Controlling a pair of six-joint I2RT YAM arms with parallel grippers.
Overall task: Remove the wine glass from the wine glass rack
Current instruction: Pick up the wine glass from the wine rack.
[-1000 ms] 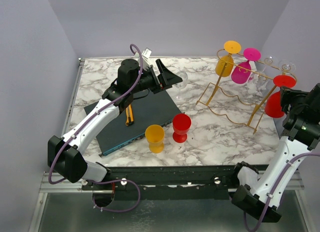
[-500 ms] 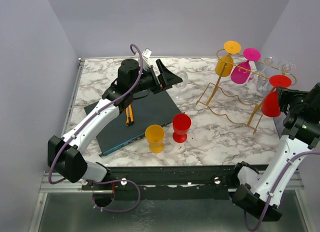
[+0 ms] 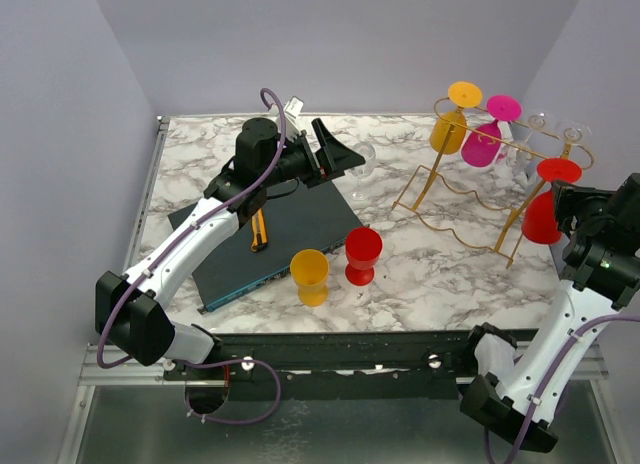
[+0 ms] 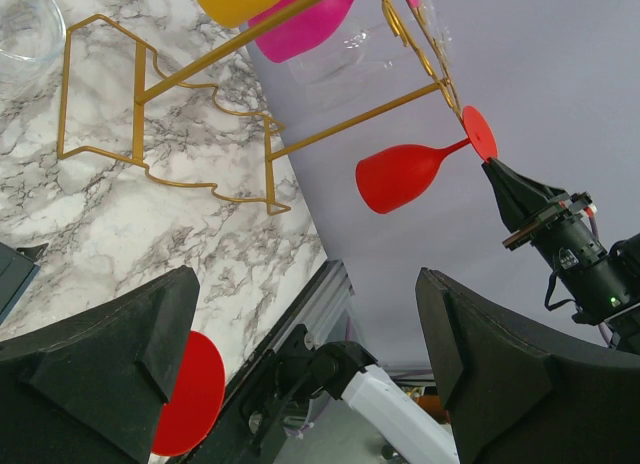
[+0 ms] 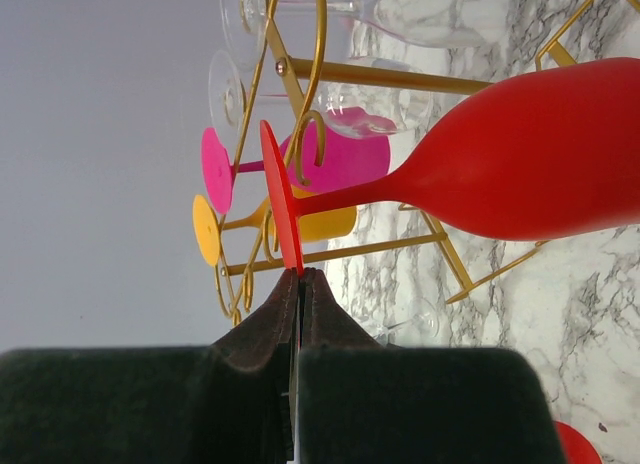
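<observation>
Wine glass [image 5: 520, 154], foot in right tool [image 5: 300, 280], bowl cropped

One gold rack [image 4: 137, 114], three coloured stemmed glasses [image 3: 455, 119], two standing goblets [image 3: 309, 274], one mat [image 3: 300, 224]

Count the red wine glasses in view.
2. The upright red wine glass stands on the table beside a yellow glass. The inverted red wine glass is pinched by its foot in the right gripper, beside the wine glass rack. None looks hidden.
</observation>
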